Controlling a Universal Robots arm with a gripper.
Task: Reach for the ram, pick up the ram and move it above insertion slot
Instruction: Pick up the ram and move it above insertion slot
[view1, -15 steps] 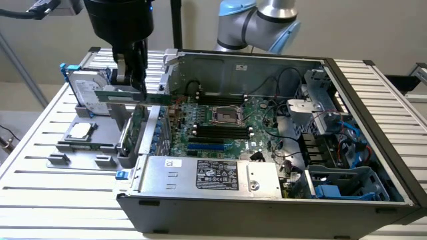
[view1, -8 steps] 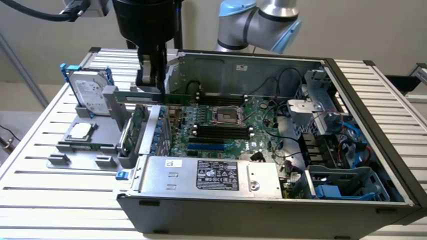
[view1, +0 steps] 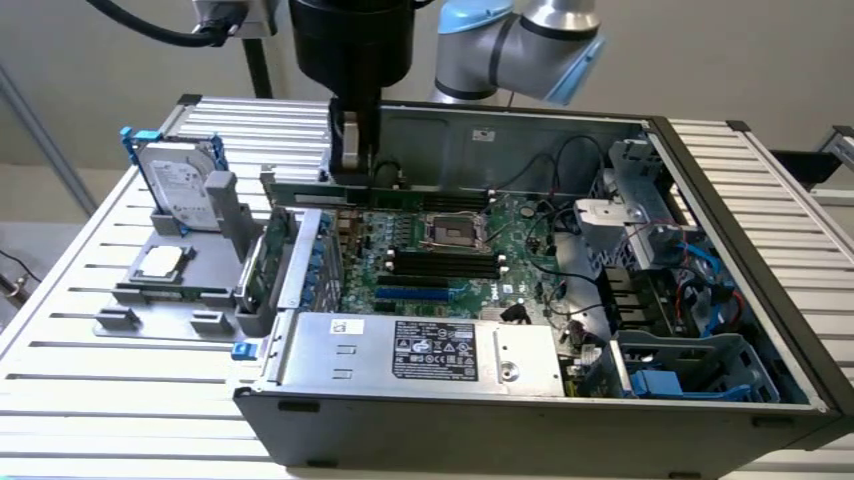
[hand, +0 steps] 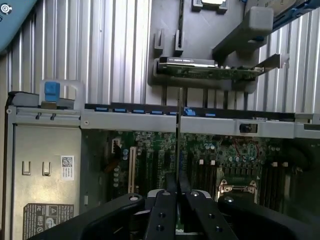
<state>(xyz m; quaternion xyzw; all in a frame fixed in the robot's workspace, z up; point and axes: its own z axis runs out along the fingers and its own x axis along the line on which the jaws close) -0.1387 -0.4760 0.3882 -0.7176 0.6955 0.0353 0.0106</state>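
The ram (view1: 400, 192) is held edge-up in the gripper (view1: 352, 160), well above the floor of the open computer case (view1: 534, 420); in the exterior view it is seen as a long green strip running out on both sides of the fingers, level with the case's far wall. In the wrist view the ram (hand: 178, 135) is seen end-on as a thin dark line rising from between the fingers (hand: 162, 215), which are closed together on it. The reach and the pick-up are therefore judged to be done. The black insertion slot (view1: 441, 262) lies among several parallel sockets on the motherboard (view1: 514, 240), just in front of the silver processor socket (view1: 449, 232) (the short blue slot sits nearer still). The strip appears to hang behind the sockets rather than directly over them, though the exterior view's angle makes this hard to settle. The carry above the slot is thus judged to be partly done, with final alignment left. The hard drive (view1: 180, 185) and the upright card (hand: 210, 70) rest outside the case.
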